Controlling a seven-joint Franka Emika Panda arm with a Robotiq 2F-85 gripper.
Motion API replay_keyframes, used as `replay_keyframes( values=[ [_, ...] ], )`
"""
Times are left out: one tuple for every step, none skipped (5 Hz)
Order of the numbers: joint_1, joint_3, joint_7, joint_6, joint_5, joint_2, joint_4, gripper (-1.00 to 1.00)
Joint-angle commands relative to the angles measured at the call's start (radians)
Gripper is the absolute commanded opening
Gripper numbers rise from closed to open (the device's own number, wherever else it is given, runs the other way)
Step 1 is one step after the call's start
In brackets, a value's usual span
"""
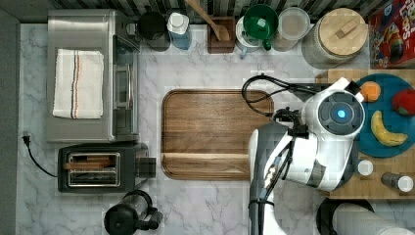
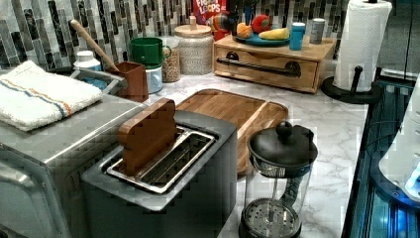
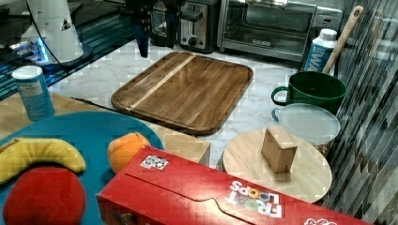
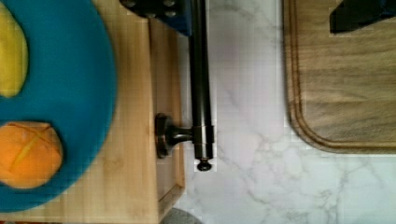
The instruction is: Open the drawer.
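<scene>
White robot arm (image 1: pixel 313 142) bends over the light-wood drawer (image 2: pixel 267 67); gripper (image 4: pixel 261 9) fingers spread open high above its black bar handle (image 4: pixel 200 84)

White arm (image 1: pixel 313 147) bent, wrist pointing straight down.

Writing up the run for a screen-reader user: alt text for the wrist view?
Looking straight down at the drawer's black bar handle with one tool finger at the edge of the picture beside it. The handle stands off the light-wood drawer, which carries a blue plate with an orange and a banana. Across a strip of marble counter lies a brown wooden tray.
</scene>
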Motion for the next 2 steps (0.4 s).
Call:
replay_keyframes(
  values=[
    [0.003,-0.009,0.012,0.127,-0.053,0.040,-0.097,1.00],
    [-0.019,-0.017,-0.055,0.204,-0.013,0.078,-0.113,1.00]
  ],
)
